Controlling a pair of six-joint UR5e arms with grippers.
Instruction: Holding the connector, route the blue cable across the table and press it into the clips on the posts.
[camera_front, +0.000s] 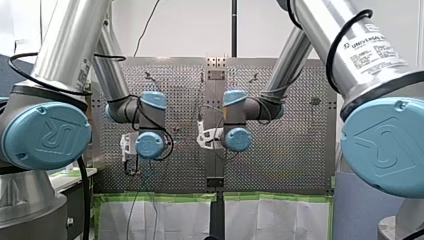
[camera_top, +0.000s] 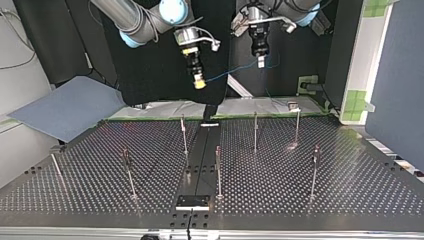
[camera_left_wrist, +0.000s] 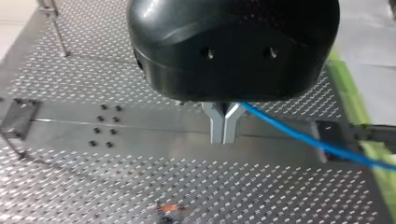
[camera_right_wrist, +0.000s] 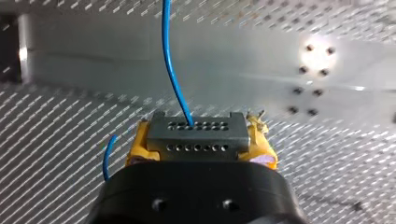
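Step in hand, by my reading: carry-in, nothing clipped yet.

- My right gripper, with yellow pads, is clamped on the grey rectangular perforated connector. The thin blue cable leaves the connector's face ahead of the pads.
- My left gripper has its metal fingers pinched together on the same cable.
- Top view: both grippers hang at upper middle of frame, cable slung between them, well above the black perforated table.
- The thin metal posts carry no cable.

The next move likely calls for a descent toward a post, cable taut and lined up over its clip.

Writing: the white label on my right arm, upper right of the front view, reads "UNIVERSAL R…"; the rest is too small.
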